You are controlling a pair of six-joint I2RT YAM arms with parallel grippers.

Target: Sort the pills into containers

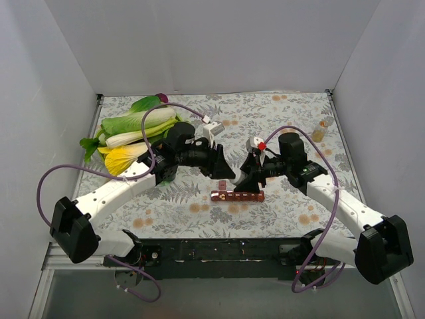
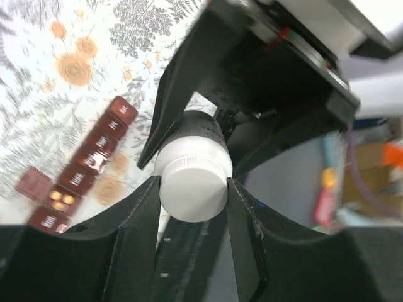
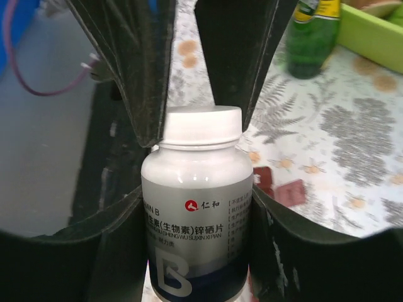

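The containers are a dark red-brown strip of small compartments lying on the table between the arms. In the left wrist view one compartment stands open with yellow pills in it. My right gripper is shut on the body of a grey pill bottle, held above the strip. My left gripper is shut on that bottle's white cap. In the top view the left gripper and right gripper meet tip to tip and hide part of the bottle.
Leafy green and yellow vegetables lie at the rear left. A small amber bottle stands at the rear right. A dark green bottle stands beyond the grippers in the right wrist view. White walls enclose the flowered tablecloth.
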